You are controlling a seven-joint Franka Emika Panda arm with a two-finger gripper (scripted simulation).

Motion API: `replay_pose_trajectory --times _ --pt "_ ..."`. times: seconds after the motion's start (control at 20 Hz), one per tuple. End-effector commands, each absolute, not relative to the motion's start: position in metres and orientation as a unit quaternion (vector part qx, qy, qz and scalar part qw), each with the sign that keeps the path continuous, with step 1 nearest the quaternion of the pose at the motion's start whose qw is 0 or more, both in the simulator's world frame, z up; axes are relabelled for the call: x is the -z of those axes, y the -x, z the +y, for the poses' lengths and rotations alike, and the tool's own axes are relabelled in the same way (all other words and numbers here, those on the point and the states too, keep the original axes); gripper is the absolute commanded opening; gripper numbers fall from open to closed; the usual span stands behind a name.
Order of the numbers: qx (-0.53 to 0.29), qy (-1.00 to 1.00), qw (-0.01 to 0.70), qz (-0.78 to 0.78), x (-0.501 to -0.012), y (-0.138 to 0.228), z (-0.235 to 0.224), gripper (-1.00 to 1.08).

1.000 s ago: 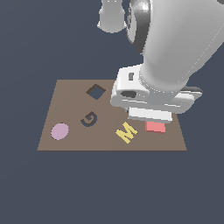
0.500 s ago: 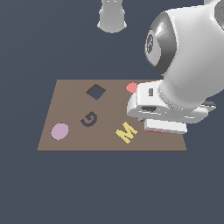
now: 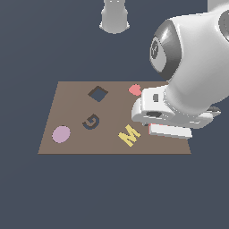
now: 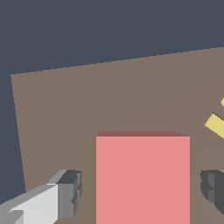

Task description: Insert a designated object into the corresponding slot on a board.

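Observation:
The salmon-red square block (image 4: pixel 143 175) lies flat on the brown board (image 4: pixel 78 100) near its corner. My gripper (image 4: pixel 142 189) is open, with one finger (image 4: pixel 70 192) on each side of the block and a gap to each. In the exterior view my white hand (image 3: pixel 165 114) hangs low over the board's (image 3: pixel 71 107) near corner on that view's right and hides the block. The dark navy diamond slot (image 3: pixel 98 93) is empty at the far side of the board, well away on the exterior view's left of the hand.
On the board are a dark G cutout (image 3: pixel 91 121), a pink oval (image 3: pixel 61 133), a yellow M (image 3: pixel 129 134) close beside my hand, and a small salmon-red piece (image 3: pixel 134 90). The M's tip shows in the wrist view (image 4: pixel 216 124). The arm's base (image 3: pixel 115 18) stands behind the board.
The arm swung toward the exterior view's right and settled over the red block, hiding it there. The small salmon-red piece, covered before, now shows.

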State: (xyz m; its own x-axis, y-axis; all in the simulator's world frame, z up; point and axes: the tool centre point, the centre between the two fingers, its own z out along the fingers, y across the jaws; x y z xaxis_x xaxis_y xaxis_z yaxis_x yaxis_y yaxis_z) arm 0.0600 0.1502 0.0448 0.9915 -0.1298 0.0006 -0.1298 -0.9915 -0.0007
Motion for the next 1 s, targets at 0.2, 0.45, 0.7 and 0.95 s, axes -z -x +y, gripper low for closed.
replay_pose_trajectory --times 0.2,0.45,0.7,0.95 --pt "0.000 0.998 0.000 0.065 -0.0298 -0.0604 0.1502 1.00" --pt "0.000 0.998 0.000 0.065 -0.0298 -0.0604 0.1502 -1.00" --pt "0.000 0.998 0.000 0.065 -0.0298 -0.0604 0.1502 -1.00" --pt "0.000 0.998 0.000 0.065 -0.0350 -0.0607 0.1501 -1.00"
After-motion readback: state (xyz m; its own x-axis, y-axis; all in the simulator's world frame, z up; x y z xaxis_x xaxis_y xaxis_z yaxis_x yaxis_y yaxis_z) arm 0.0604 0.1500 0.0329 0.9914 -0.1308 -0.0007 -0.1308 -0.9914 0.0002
